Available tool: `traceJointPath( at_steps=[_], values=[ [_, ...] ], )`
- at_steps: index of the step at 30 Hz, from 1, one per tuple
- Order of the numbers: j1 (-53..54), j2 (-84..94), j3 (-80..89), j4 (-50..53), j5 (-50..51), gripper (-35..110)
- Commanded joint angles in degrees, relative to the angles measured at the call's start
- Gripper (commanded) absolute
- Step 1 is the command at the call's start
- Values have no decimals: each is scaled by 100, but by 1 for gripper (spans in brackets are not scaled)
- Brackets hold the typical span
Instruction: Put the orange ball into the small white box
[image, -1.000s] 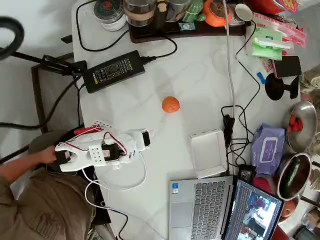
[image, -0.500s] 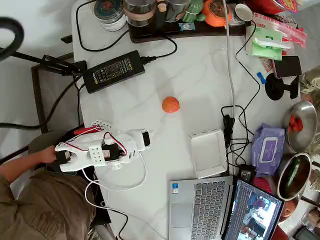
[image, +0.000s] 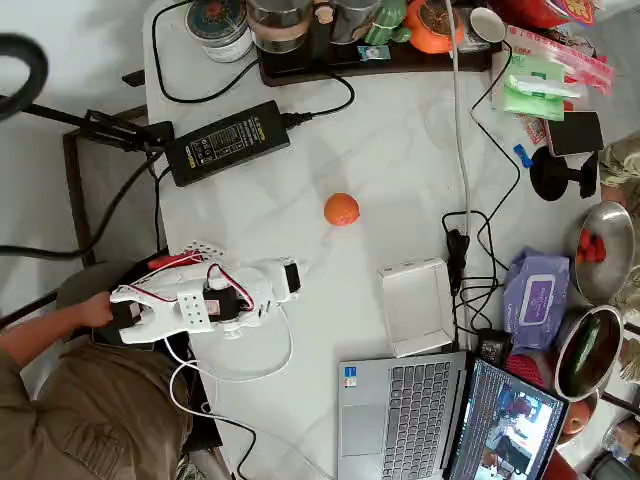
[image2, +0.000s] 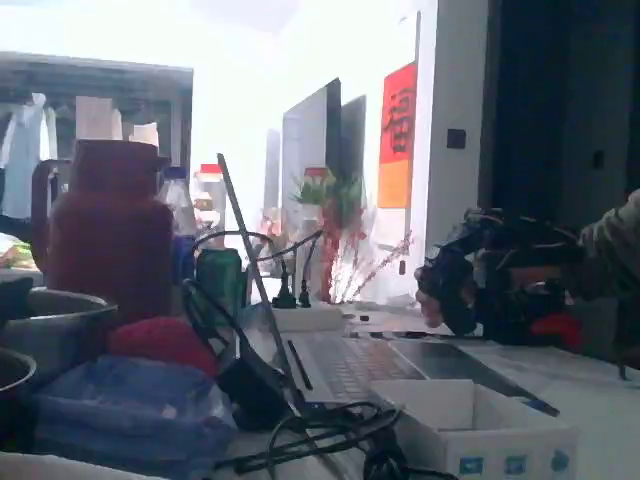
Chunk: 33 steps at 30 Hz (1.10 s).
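Stillness marks the scene: against the pictures from a second and half a second ago, nothing has shifted; the white arm (image: 205, 300) lies folded at the same place and the orange ball has not rolled, so I judge the reach not yet begun and the whole task left to do. Taking the orange ball (image: 341, 210) as landmark and going left to right in the overhead view: the arm lies well to its lower left, by the tabletop (image: 400, 180) edge, with a person's hand (image: 95, 312) on its rear; the black power brick (image: 227, 141) sits to the upper left of the ball; the end effector (image: 289, 278) is below and left of the ball, apart from it and holding nothing, though whether its fingers are parted or closed I cannot tell; the small white box (image: 416, 305) stands below and right of the ball, open side up and seemingly empty; the laptop (image: 400, 420) lies below the box. In the fixed view the box (image2: 480, 430) is cut by the lower edge; the arm (image2: 500, 280) is a dark backlit shape with no detail.
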<state>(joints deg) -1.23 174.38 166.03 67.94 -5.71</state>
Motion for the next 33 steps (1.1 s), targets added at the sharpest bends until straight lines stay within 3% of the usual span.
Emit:
traceJointPath(
  at_steps=[1, 33],
  values=[
    [-18, 44, 35, 9, -35, 0],
    [-18, 53, -53, -9, -44, 0]
  ],
)
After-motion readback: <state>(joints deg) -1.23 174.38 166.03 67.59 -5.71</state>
